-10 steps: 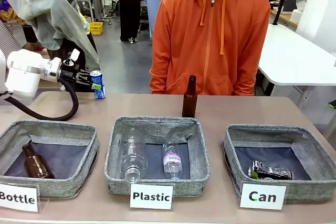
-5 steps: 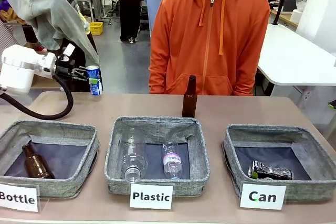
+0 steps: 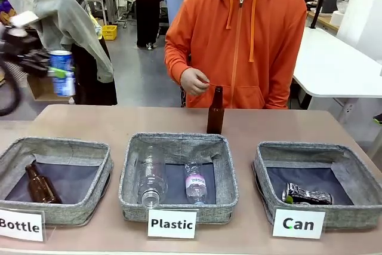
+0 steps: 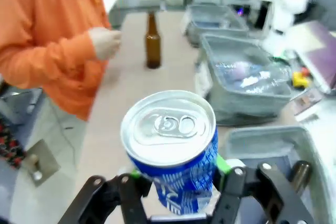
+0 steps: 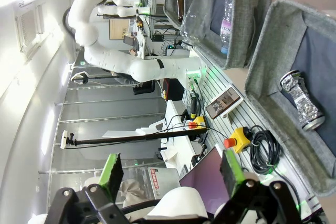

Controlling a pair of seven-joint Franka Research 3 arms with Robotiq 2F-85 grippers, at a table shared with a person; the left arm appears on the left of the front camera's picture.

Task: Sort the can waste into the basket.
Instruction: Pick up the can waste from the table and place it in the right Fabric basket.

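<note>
Left jaws: clamped on the blue can (image 3: 61, 73) by its sides, green pads around the middle of the body. Held in the air at far left, above and beyond the "Bottle" basket (image 3: 12, 153). Long axis near upright, lid up, slight tilt; blurred in front view.

Target "Can" basket (image 3: 262, 177): near right end of the surface (image 3: 268, 123), well apart from the can, with "Bottle" and "Plastic" basket (image 3: 128, 177) between. Needs a long carry rightward and nearer over both, then a release above the dark lining. Already inside: black-and-silver can (image 3: 307, 195), lying on its side.

Right jaws: apart, empty; probably nearer that basket, but holding nothing.

Person's hand (image 3: 194, 80) just beside the top of the upright brown glass bottle (image 3: 215, 110), far middle. Possibly close to the carry path, so watch clearance.
</note>
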